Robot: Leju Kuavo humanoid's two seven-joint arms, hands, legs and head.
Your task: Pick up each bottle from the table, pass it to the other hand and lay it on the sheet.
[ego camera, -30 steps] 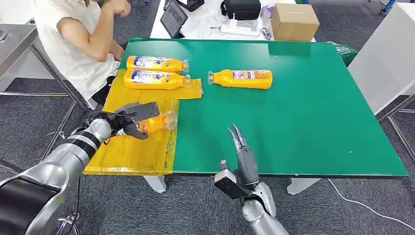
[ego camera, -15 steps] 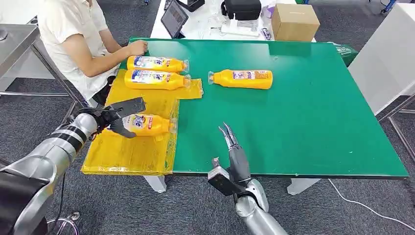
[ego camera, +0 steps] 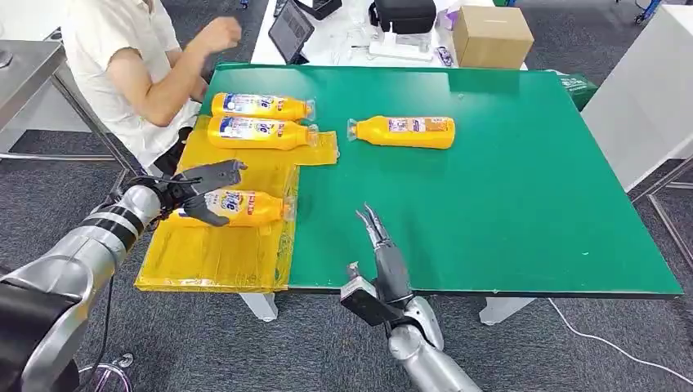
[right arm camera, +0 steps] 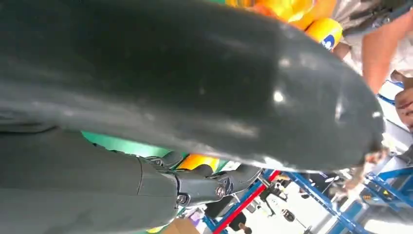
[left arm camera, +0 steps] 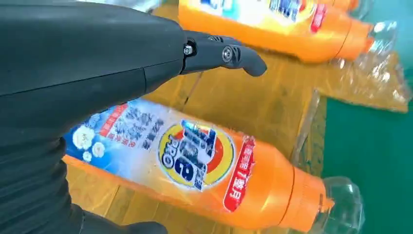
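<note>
My left wrist view showed the orange detergent bottle lying flat on the yellow sheet, label up; my left hand had its fingers released, spread around it. From the head view, my right hand was empty, fingers straight, over the green worktop edge.

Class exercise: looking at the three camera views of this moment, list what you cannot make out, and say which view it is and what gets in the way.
- Left wrist view: the left hand covers the base of the nearest bottle; whether it grips or has let go is unclear.
- Right wrist view: the right hand blocks most of the table.
- Head view: small print on the lone bottle is too small to read.
- Head view: the person is cut off by the top edge.
</note>
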